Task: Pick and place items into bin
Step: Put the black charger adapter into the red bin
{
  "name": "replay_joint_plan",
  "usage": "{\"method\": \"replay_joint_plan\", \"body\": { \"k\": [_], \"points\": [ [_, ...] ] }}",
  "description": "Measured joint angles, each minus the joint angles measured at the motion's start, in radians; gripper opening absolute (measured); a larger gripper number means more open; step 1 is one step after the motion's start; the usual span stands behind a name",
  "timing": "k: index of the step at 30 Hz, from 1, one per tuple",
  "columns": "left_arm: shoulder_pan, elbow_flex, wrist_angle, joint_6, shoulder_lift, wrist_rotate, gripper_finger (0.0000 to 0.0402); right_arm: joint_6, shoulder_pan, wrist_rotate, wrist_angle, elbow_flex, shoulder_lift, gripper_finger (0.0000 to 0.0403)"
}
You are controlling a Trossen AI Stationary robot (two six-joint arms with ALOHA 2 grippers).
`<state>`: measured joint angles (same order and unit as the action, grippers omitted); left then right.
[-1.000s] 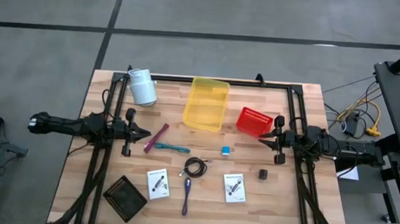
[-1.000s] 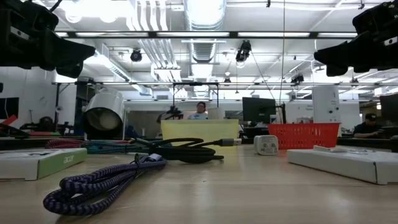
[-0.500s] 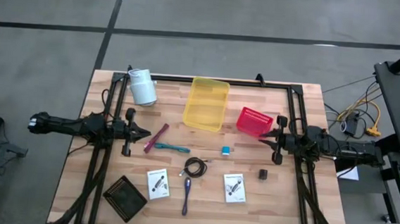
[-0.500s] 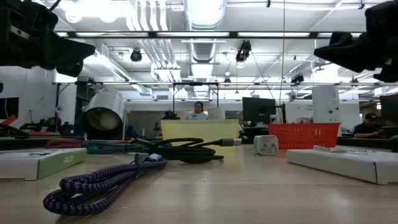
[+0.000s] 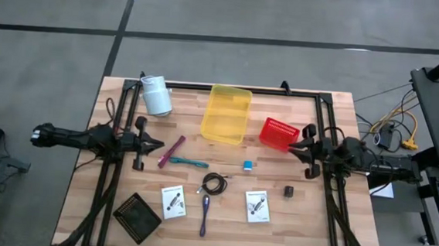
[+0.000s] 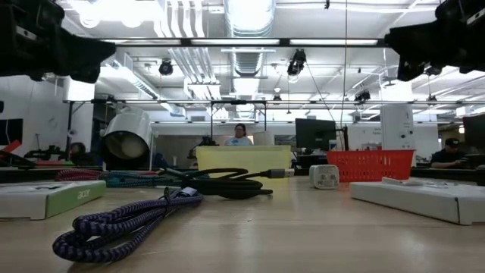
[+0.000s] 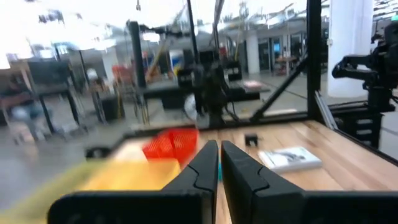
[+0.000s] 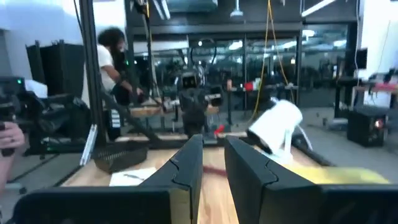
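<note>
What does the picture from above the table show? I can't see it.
A wooden table holds a yellow bin, a red basket and small scattered items. The left gripper and right gripper hover at opposite sides, holding nothing.

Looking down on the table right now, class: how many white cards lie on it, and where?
2. One white card lies left of the purple cable; the other white card lies to its right, near the black cube. None seems hidden.

Two white cards (image 5: pixel 173 200) (image 5: pixel 257 205), two cubes (image 5: pixel 247 165) (image 5: pixel 288 191), three bins (image 5: pixel 226 114) (image 5: pixel 277 134), one cup (image 5: pixel 156 95).
</note>
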<state>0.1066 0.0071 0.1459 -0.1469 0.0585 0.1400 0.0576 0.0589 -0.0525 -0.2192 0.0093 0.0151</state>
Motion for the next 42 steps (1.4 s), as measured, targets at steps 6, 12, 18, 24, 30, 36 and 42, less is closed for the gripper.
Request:
{"method": "replay_joint_plan", "body": {
  "k": [6,12,18,24,30,36,42],
  "points": [
    [0.000,0.002,0.105,-0.052,0.011,0.033,0.0005,-0.088,0.000,0.002,-0.128,0.000,0.000,0.0058],
    [0.000,0.036,0.113,-0.025,0.039,0.056,0.0057,-0.111,0.000,0.029,-0.143,0.001,0.021,0.0118],
    [0.000,0.061,0.132,-0.012,0.078,0.079,0.0130,-0.109,0.000,0.135,-0.180,0.000,0.060,0.0193],
    [0.000,0.052,0.194,0.093,0.130,0.074,0.0152,-0.007,0.000,0.133,-0.173,0.000,0.098,0.0216],
    [0.000,0.009,0.277,0.089,0.187,0.067,0.0153,0.025,0.000,0.134,-0.226,0.001,0.159,0.0215],
    [0.000,0.002,0.371,0.081,0.250,0.067,0.0153,0.101,0.000,0.133,-0.068,0.125,0.260,0.0215],
    [0.000,0.002,0.400,0.080,0.287,0.067,0.0153,0.284,0.000,0.139,0.252,0.334,0.420,0.0215]
  ]
}}
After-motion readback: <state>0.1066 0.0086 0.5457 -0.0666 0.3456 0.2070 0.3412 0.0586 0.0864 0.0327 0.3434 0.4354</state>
